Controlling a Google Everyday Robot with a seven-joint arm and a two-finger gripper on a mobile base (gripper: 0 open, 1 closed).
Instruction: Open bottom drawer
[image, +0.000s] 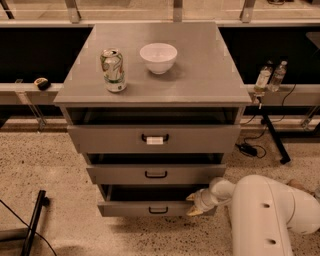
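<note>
"Grey cabinet (200, 75), three drawers. Where is the bottom drawer (145, 208)?"

"Lowest tier, close to the speckled floor (60, 165). It has a flat grey front with a small black bow handle in the middle. It stands partly out towards the near side, with a dark gap above its front."

"And the gripper (193, 205)?"

"At the right end of that drawer's front, on the white arm (265, 215) that reaches in from the near right corner. Its two tan tips stand apart, one by the top edge of the front and one by the bottom edge, so it is open. It is well to the right of the handle."

"What else is there?"

"The middle drawer (120, 174) and the top drawer (110, 139), which has a white tag on its handle, each show a dark gap above. On the cabinet top a drinks can (113, 70) stands upright at the left, and a white bowl (158, 57) sits just right of it and farther back."
</note>
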